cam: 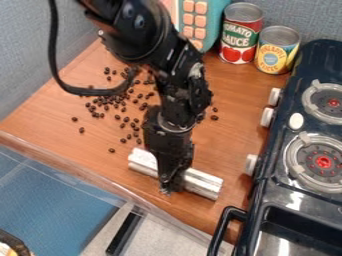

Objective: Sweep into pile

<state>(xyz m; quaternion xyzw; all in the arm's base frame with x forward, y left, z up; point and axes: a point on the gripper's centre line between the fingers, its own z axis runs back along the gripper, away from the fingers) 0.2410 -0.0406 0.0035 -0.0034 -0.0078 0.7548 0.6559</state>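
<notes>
Many dark beans (117,117) scattered on worktop (87,145), my tool (171,185) pinching a silver cylinder (204,184) mid-length, near the front edge, two cans (241,35) beside stove (274,172).

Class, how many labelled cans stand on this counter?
2: the red can stands near the back wall, and the yellow can stands beside it, nearer the stove.

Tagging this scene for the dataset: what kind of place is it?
Probably a lab mock-up of a kitchen counter: a toy-looking stove on the right, food cans at the back, and a robot arm over the wooden surface with scattered dark beans.
</notes>
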